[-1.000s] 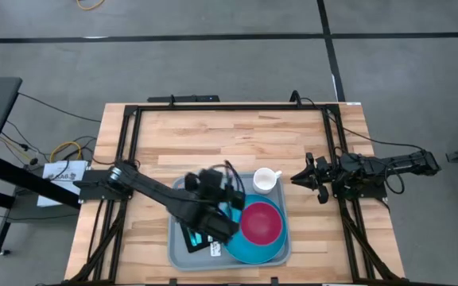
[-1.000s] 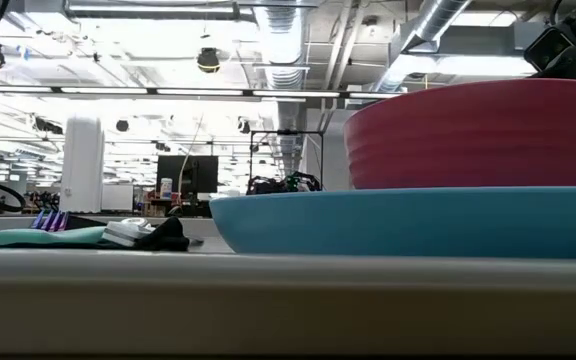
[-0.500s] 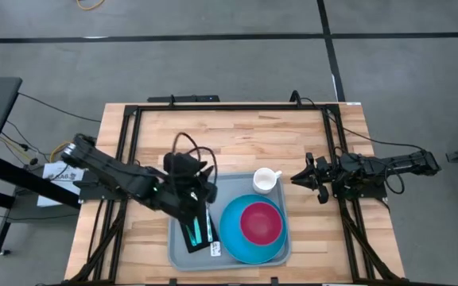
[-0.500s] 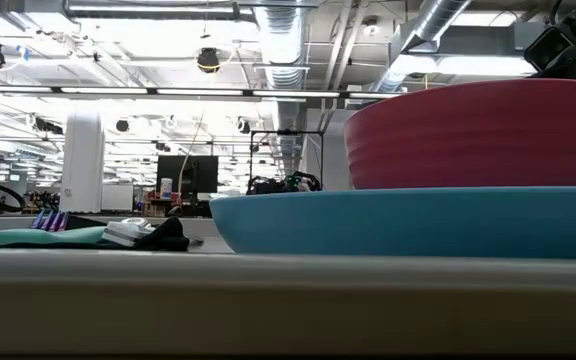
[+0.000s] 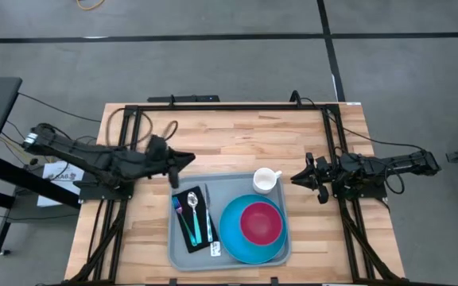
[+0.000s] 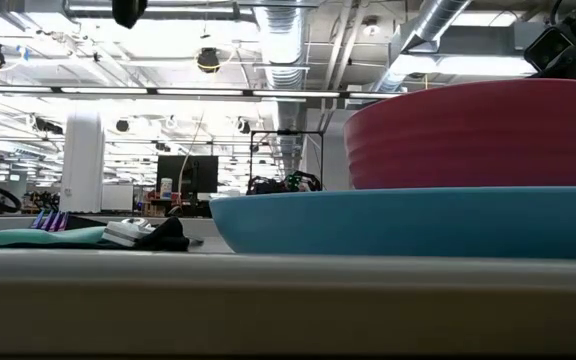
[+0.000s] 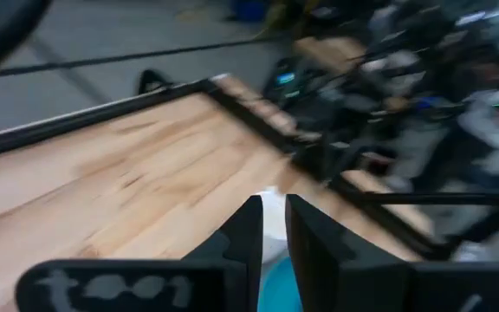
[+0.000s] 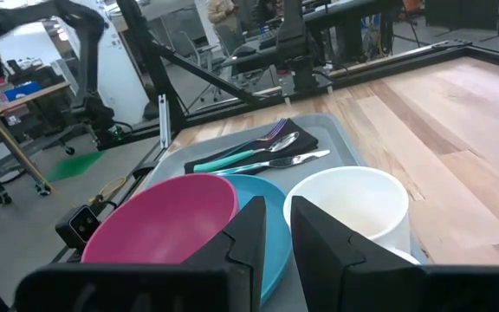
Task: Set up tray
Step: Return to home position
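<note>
Left end effector (image 5: 184, 159), fingers drawn almost together around nothing, hangs over bare wood of the worktop (image 5: 237, 135) just off the tray's corner nearest the napkin, its arm stretched high from the worktop's left edge. Opposite it, the right end effector (image 5: 298, 178) waits at the worktop's right side, just beside the cup, its fingers likewise nearly closed and empty, as its wrist view shows. Between the two lies the tray (image 5: 230, 189), flat on the worktop's near half, and by the look of it the setting is finished. A black napkin (image 5: 199, 221) sits in the tray's left part and carries three pieces of cutlery side by side: a fork (image 5: 180, 210), a spoon (image 5: 192, 205) and a knife (image 5: 208, 216), all roughly parallel and resting on the cloth. To their right a round blue plate (image 5: 235, 237) fills much of the tray, with a red bowl (image 5: 261, 223) sitting in it. A white cup (image 5: 265, 180) stands upright in the tray's far-right corner, just beyond the plate. Nothing belonging on the tray appears to lie out on the wood. What seems left is small: neither arm holds anything, and the left arm, judged against the folded pose of the right, probably needs only to settle fully at its own side.
</note>
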You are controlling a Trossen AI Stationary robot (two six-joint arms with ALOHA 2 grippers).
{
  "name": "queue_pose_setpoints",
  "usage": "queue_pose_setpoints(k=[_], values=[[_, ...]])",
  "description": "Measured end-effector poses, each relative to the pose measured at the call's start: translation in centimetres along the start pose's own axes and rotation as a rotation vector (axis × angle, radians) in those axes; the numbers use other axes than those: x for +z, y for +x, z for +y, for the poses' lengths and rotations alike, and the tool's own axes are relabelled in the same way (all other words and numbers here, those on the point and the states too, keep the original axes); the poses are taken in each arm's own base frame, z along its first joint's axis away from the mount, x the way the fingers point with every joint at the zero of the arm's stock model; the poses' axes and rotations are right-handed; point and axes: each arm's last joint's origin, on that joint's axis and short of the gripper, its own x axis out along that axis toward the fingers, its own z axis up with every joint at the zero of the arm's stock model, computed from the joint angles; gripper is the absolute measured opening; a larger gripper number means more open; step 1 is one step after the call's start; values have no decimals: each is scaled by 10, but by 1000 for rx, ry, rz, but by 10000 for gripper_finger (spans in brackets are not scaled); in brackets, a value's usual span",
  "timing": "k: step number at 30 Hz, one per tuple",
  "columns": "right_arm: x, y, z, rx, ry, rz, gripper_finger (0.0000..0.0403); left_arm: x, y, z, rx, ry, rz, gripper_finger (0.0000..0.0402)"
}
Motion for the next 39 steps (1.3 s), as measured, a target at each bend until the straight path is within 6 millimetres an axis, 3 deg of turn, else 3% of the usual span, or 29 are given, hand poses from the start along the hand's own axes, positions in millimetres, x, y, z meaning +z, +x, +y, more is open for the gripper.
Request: queue_pose_setpoints(k=[5,14,27,39], values=[[0,0,0,0,0,0,51,-9,-14,37,-206,8,-135,40],[0,0,0,0,0,0,51,-37,-31,84,-297,-3,-288,40],[0,0,0,0,0,0,51,-75,-30,119,-357,14,-362,40],[0,0,0,0,0,0,51,-98,-33,140,-361,19,-396,40]])
